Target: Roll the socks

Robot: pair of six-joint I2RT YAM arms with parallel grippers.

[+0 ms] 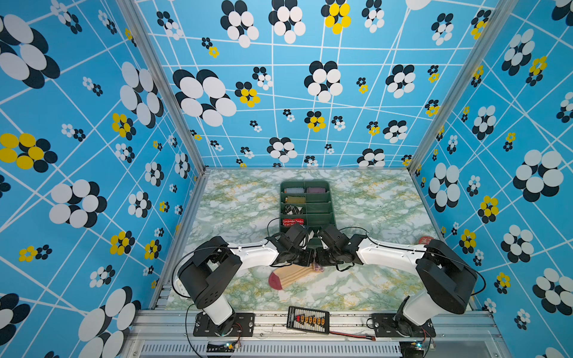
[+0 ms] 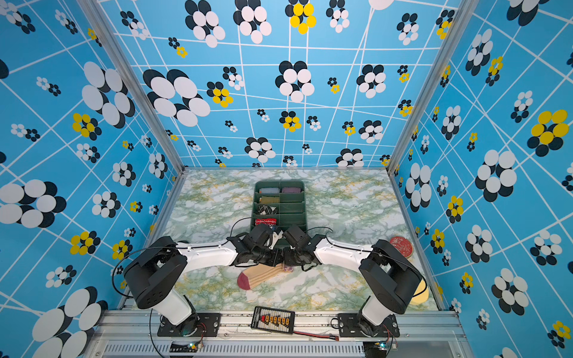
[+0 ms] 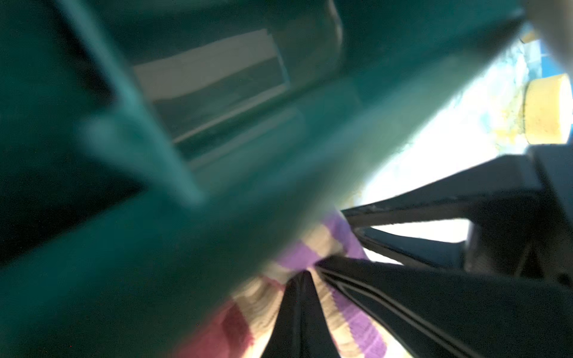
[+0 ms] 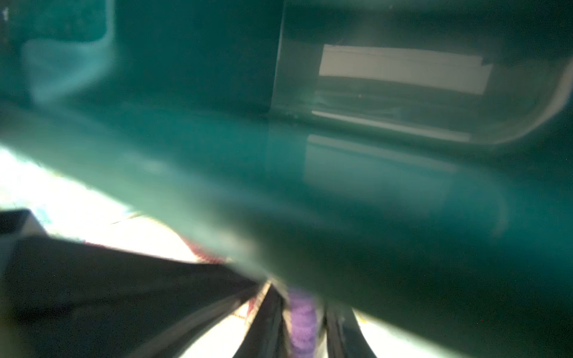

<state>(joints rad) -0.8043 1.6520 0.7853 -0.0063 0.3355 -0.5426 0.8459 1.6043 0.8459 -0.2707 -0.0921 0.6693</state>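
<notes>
While both arms crowd in at mid-table, the socks [image 1: 293, 275] lie flat on the marbled table [image 1: 378, 279]. Their dark red toe points to the near left, and the striped cuff end is tucked under the two wrists, just in front of the green tray [image 1: 332, 204]. Both top views agree on that lie [image 2: 260, 276].

The left gripper [image 1: 310, 262] is down on the cuff end. From its wrist view it is clenched [image 3: 311, 272], fingers pinched together on the purple-and-cream stripes of the socks [image 3: 297, 254].

The right gripper [image 1: 321, 262] meets it nose to nose at the same spot. In its wrist view a purple stripe sits between its two fingers [image 4: 302, 310], which stand a little apart. The shot is blurred, and I cannot tell whether they are biting the cloth or loose around it.
</notes>
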